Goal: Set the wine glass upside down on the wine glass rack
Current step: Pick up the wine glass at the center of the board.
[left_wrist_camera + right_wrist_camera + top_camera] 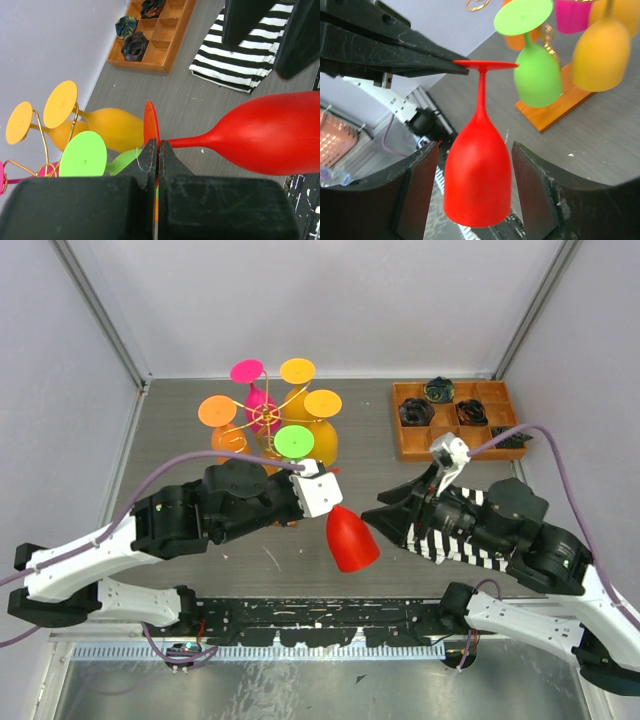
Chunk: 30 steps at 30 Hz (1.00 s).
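The wine glass rack (266, 416) stands far and left of centre (five glasses hang on it). Just near and right of it hangs the red wine glass (351, 540), stem tilted well over, foot uppermost and pinched tight in the left gripper (157, 150). The right gripper (475, 147) gapes just right of the bowl, seemingly untouching.
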Tool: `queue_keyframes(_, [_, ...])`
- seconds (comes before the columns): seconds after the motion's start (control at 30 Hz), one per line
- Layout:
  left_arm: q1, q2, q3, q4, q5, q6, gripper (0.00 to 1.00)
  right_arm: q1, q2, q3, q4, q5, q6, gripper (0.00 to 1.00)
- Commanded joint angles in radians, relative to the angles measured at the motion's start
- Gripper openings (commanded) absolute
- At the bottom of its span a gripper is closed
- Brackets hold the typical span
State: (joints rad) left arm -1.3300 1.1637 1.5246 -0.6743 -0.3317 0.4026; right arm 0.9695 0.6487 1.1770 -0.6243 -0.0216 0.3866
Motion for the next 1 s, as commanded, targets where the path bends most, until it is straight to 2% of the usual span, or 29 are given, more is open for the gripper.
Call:
queue_keyframes(0.0, [-0.019,0.003,0.027,0.069,-0.015,0.046,0.00,0.006,0.022,-0.008,0.067,-0.152,0.023,0.65])
queue_keyframes(0.23, [-0.056,0.054,0.066,0.080,0.010,0.040,0.00,0.006,0.078,-0.040,0.103,-0.134,0.011,0.61])
queue_keyframes(0.67, [-0.102,0.090,0.075,0.114,-0.028,0.064,0.00,0.006,0.100,-0.122,0.139,-0.107,0.013,0.35])
queue_keyframes(0.87, [-0.104,0.096,0.063,0.139,-0.058,0.077,0.00,0.005,0.066,-0.197,0.219,-0.045,0.029,0.34])
queue_keyframes(0.97, [-0.105,0.096,0.062,0.147,-0.074,0.076,0.00,0.006,0.063,-0.226,0.244,-0.032,0.033,0.28])
